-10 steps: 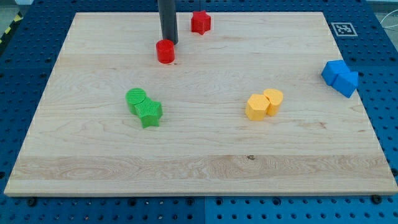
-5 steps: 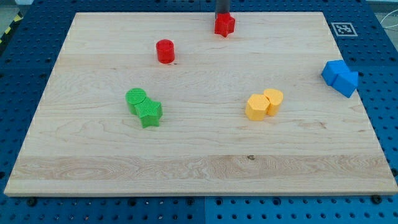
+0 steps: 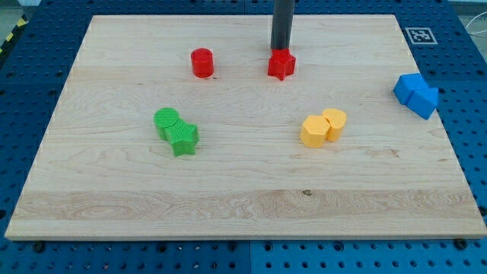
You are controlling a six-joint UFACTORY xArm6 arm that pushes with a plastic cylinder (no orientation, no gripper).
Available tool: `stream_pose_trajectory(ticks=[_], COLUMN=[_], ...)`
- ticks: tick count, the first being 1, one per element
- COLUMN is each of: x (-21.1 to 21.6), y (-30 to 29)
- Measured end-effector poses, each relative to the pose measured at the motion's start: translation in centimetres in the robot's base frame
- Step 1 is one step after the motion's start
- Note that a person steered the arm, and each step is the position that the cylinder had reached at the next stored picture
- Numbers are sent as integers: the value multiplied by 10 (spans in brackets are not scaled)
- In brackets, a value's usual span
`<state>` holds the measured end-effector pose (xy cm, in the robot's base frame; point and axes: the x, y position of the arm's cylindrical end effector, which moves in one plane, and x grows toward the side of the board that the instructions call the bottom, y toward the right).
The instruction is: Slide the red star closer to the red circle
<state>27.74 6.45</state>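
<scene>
The red star (image 3: 281,65) lies on the wooden board (image 3: 243,205) in the upper middle of the view. The red circle (image 3: 202,62) stands to its left, about a hundred pixels away, at nearly the same height in the view. My tip (image 3: 281,50) stands right at the star's top edge, touching or almost touching it, on the side toward the view's top. The dark rod rises straight up out of the view.
A green circle (image 3: 167,119) and green star (image 3: 183,138) sit together at the left middle. Two yellow blocks (image 3: 323,127) touch at the right of centre. Two blue blocks (image 3: 415,95) sit at the right edge.
The rod moved from beside the red circle to behind the red star. The star slid right and then down the view, from near the top edge to level with the circle.
</scene>
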Motion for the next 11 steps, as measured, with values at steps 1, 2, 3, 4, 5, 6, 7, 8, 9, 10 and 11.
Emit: stream_pose_trajectory(ticks=[1,2,3,4,5,6,7,8,9,10,11], x=[-6,14,48,51,63,67,66,66,66,66,60], y=[47,95,110,84,31,-2,-11,-8,-11,-15,-26])
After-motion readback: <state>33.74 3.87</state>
